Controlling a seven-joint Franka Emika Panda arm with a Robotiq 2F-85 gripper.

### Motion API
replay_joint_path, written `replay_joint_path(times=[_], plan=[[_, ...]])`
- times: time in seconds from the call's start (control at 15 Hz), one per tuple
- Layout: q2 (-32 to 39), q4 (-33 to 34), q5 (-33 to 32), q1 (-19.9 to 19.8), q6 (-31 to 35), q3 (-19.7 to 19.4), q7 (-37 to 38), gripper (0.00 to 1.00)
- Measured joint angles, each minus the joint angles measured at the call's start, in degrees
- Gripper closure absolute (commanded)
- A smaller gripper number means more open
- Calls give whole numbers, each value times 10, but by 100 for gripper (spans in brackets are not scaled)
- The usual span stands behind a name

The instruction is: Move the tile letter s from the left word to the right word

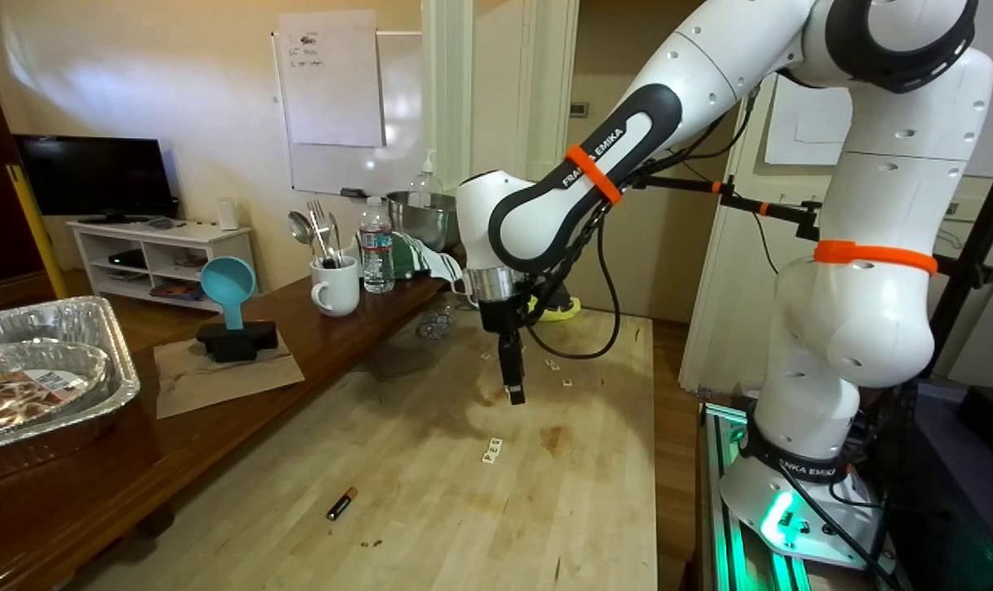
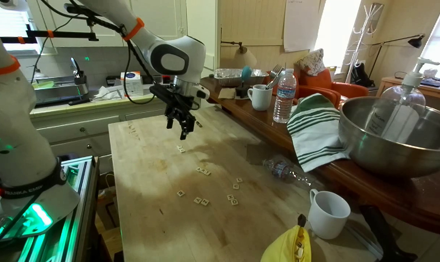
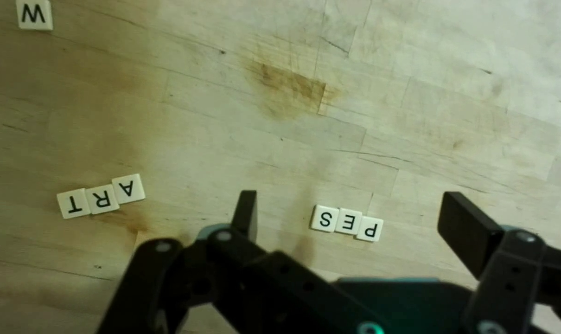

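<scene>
The white S tile [image 3: 325, 218] lies flat on the wooden table, touching the E tile [image 3: 348, 221], with the P tile [image 3: 369, 228] at the row's far end. The letters appear upside down in the wrist view. This row also shows in both exterior views [image 1: 492, 451] [image 2: 180, 149]. A second row holds the A tile [image 3: 128, 188], R tile [image 3: 102, 199] and T tile [image 3: 73, 203]; it also shows in an exterior view [image 2: 203, 171]. My gripper [image 3: 350, 195] is open and empty, above the table, with the S-E-P row between its fingers in the wrist view.
A W tile [image 3: 35, 15] and several other loose tiles [image 2: 201, 201] lie on the table. A battery [image 1: 341, 503] lies there too. A raised wooden ledge [image 1: 365, 332] runs alongside. A white mug [image 2: 329, 214], yellow pouch [image 2: 287, 247] and lying bottle [image 2: 283, 171] are at one end.
</scene>
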Motion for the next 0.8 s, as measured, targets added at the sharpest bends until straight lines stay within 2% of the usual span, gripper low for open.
replay_joint_path(times=[0.07,0.2,0.47,0.8], plan=[[13,0,0,0,16,2,0,26],[36,0,0,0,46,4,0,29],[72,0,-6,0,99,14,-3,63],[99,-2,-29,0,158,25,-4,100]])
